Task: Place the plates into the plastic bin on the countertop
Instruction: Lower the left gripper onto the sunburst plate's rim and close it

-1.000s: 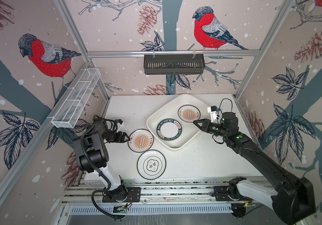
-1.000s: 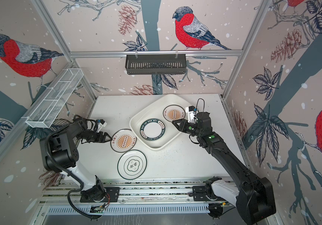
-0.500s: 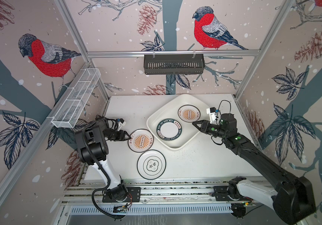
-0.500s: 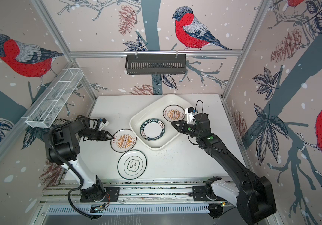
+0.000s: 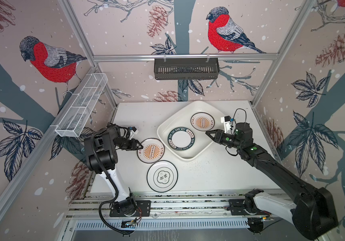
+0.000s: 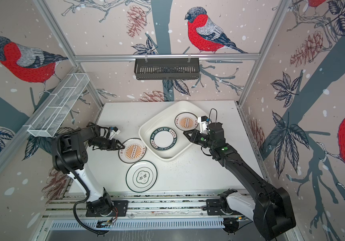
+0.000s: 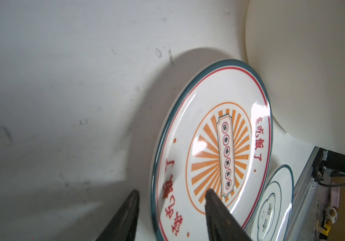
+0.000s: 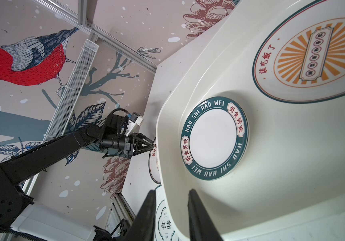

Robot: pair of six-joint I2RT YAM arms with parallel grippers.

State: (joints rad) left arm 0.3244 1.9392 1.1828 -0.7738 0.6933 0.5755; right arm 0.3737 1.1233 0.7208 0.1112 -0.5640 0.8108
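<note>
**At the tabletop's left edge: a rim pinch that may slip**

Near the left edge of the tabletop (image 5: 138, 116), the left end effector (image 7: 171, 193) is seen with its jaws partly open, astride the rim of a sunburst plate (image 5: 151, 150). One finger is over the glossy face and one is outside the rim; no clamp is yet made. That plate lies outside the plastic bin (image 5: 181, 120), close to its left wall and just beside an emblem plate (image 5: 162, 176) nearer the front edge. A lettered plate (image 5: 181, 138) and a second sunburst plate (image 5: 202, 124) are already in the bin.

A slip is judged the chief risk, since a thin glazed rim is being pinched from one side only. If the plate is raised too little, its far edge could be dragged into the bin wall or across the emblem plate, and the light bin could be shoved.

The right end effector (image 5: 207, 132) is held over the bin's right rim, narrowly parted, with nothing seen in it. A wide swing could be met by it.

Open room is found along the far edge of the tabletop and toward the front right corner. Bare floor is left at the bin's front corner.
</note>
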